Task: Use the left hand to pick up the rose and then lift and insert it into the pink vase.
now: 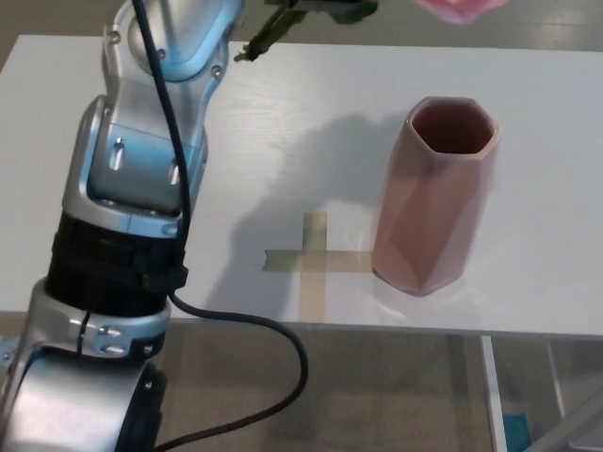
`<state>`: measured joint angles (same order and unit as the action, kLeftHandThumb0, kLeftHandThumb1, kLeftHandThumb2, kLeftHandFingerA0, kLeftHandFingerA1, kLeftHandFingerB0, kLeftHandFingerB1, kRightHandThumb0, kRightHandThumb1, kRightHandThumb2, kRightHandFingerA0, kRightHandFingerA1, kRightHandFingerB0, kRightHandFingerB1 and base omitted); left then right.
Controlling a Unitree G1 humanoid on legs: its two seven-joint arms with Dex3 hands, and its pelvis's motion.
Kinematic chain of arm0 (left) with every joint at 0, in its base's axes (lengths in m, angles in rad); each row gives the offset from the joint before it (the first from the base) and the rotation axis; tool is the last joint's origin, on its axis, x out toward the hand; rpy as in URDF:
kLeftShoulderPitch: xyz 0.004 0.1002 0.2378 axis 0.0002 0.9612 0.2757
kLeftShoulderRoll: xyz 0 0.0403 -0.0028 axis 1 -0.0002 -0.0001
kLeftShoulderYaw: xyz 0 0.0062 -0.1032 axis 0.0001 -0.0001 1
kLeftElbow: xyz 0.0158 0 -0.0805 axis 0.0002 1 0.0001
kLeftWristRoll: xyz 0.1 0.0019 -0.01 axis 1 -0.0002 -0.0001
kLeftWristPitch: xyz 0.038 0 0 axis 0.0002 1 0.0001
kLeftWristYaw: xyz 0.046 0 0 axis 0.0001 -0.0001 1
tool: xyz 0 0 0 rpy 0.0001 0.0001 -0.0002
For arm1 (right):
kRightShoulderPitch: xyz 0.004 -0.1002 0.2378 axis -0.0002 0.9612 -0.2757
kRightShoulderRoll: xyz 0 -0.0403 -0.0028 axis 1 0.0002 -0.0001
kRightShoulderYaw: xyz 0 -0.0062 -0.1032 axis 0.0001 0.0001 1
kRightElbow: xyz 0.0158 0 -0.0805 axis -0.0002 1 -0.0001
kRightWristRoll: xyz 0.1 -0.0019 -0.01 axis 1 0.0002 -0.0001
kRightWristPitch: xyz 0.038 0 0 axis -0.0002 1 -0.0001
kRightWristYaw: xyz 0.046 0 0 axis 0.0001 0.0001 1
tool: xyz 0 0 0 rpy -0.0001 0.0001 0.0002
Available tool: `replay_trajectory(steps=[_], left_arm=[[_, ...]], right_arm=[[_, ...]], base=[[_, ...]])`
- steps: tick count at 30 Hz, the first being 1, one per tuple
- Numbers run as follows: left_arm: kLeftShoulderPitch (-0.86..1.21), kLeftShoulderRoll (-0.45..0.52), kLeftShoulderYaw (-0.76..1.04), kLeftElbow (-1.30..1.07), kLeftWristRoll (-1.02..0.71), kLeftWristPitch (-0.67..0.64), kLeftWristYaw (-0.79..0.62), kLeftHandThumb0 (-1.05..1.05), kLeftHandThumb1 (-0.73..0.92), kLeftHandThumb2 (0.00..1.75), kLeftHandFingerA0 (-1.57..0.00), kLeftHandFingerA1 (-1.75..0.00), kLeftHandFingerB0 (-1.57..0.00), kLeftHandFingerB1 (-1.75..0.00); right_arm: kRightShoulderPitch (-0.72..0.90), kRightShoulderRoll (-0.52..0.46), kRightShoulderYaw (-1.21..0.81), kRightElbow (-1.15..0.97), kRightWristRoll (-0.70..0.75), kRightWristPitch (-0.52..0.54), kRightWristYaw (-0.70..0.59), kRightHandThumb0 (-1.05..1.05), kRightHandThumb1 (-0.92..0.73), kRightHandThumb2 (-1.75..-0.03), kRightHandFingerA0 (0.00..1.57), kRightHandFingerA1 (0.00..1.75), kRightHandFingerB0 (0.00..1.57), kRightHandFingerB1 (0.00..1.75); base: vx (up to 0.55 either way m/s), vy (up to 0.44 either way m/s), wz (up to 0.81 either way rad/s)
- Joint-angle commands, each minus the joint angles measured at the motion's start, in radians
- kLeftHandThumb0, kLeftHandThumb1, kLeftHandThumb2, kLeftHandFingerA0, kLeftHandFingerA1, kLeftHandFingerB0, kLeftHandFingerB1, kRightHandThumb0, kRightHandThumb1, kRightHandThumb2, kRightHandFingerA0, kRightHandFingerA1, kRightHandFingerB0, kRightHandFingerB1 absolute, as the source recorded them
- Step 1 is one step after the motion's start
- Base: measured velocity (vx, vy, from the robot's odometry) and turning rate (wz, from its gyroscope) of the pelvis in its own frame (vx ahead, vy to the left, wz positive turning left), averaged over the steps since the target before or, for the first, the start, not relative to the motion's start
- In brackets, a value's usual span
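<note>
Bright, even light from above falls on the white surface (528,188), which shows no hard glare. A soft grey shadow runs from the middle of the surface toward its far edge and stops just left of the pink vase (435,198). The silver arm (141,160) is sharp, while the rose (457,8) at the top edge is blurred.

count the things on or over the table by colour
pink: 2 – vase, rose at the top edge
tan: 1 – tape cross
green: 1 – stem
total: 4
</note>
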<state>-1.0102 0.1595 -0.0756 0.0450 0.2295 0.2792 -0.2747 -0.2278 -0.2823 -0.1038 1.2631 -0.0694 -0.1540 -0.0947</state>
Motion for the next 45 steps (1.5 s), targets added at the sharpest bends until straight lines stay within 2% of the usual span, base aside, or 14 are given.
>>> replay_trajectory(steps=[1, 12, 13, 14, 20, 27, 33, 44, 45], left_arm=[[-0.045, -0.006, -0.021, 0.0, -0.022, 0.019, -0.012, -0.17, 0.83, 0.64, -0.84, -1.4, -0.79, -0.94], [-0.086, -0.012, -0.016, -0.023, -0.049, 0.101, -0.014, -0.17, 0.84, 0.64, -0.89, -1.35, -0.79, -0.94], [-0.085, -0.017, -0.013, -0.028, -0.056, 0.115, -0.013, -0.17, 0.84, 0.64, -0.9, -1.34, -0.79, -0.94], [-0.089, -0.024, -0.004, -0.032, -0.069, 0.134, -0.014, -0.18, 0.82, 0.66, -0.91, -1.35, -0.79, -0.94], [-0.132, -0.116, 0.106, -0.072, -0.197, 0.346, -0.001, -0.18, 0.83, 0.66, -0.92, -1.34, -0.77, -0.97], [-0.176, -0.218, 0.213, -0.11, -0.285, 0.486, 0.046, -0.2, 0.83, 0.66, -0.97, -1.34, -0.8, -0.9], [-0.195, -0.254, 0.228, -0.133, -0.308, 0.519, 0.051, -0.21, 0.84, 0.67, -0.92, -1.37, -0.82, -0.86], [-0.206, -0.208, 0.185, -0.139, -0.309, 0.511, 0.05, -0.21, 0.84, 0.67, -0.91, -1.37, -0.84, -0.8], [-0.21, -0.208, 0.175, -0.137, -0.306, 0.51, 0.053, -0.21, 0.84, 0.66, -0.93, -1.31, -0.83, -0.81]], right_arm=[[0.011, -0.004, -0.003, 0.003, 0.001, -0.002, -0.001, -0.27, -0.57, -0.56, 0.7, 0.5, 0.63, 0.45], [0.011, -0.005, 0.0, 0.002, -0.002, -0.002, 0.0, -0.27, -0.57, -0.56, 0.7, 0.5, 0.63, 0.45], [0.012, -0.005, 0.004, 0.003, -0.006, -0.002, -0.003, -0.3, -0.41, -0.82, 0.64, 0.65, 0.52, 0.58], [0.013, -0.005, 0.005, 0.004, -0.007, -0.002, -0.003, -0.27, -0.57, -0.56, 0.71, 0.5, 0.63, 0.45], [0.011, -0.007, 0.002, 0.003, 0.002, -0.001, 0.01, -0.27, -0.57, -0.56, 0.7, 0.5, 0.63, 0.45], [0.011, -0.005, 0.0, 0.005, 0.004, 0.0, 0.009, -0.27, -0.57, -0.56, 0.7, 0.5, 0.63, 0.45], [0.013, -0.004, 0.003, 0.0, 0.001, 0.0, 0.007, -0.27, -0.57, -0.56, 0.7, 0.5, 0.63, 0.45], [0.009, -0.003, -0.002, 0.003, 0.004, 0.003, 0.008, -0.27, -0.57, -0.56, 0.7, 0.5, 0.63, 0.45], [0.009, -0.004, 0.001, 0.003, 0.002, 0.002, 0.007, -0.27, -0.57, -0.56, 0.7, 0.5, 0.63, 0.45]], base=[[0.0, 0.0, 0.0], [0.0, 0.0, 0.0], [0.0, 0.0, 0.0], [0.0, 0.0, 0.0], [0.0, 0.0, 0.0], [0.0, 0.0, 0.0], [0.0, 0.0, 0.0], [0.0, 0.0, 0.0], [0.0, 0.0, 0.0]])
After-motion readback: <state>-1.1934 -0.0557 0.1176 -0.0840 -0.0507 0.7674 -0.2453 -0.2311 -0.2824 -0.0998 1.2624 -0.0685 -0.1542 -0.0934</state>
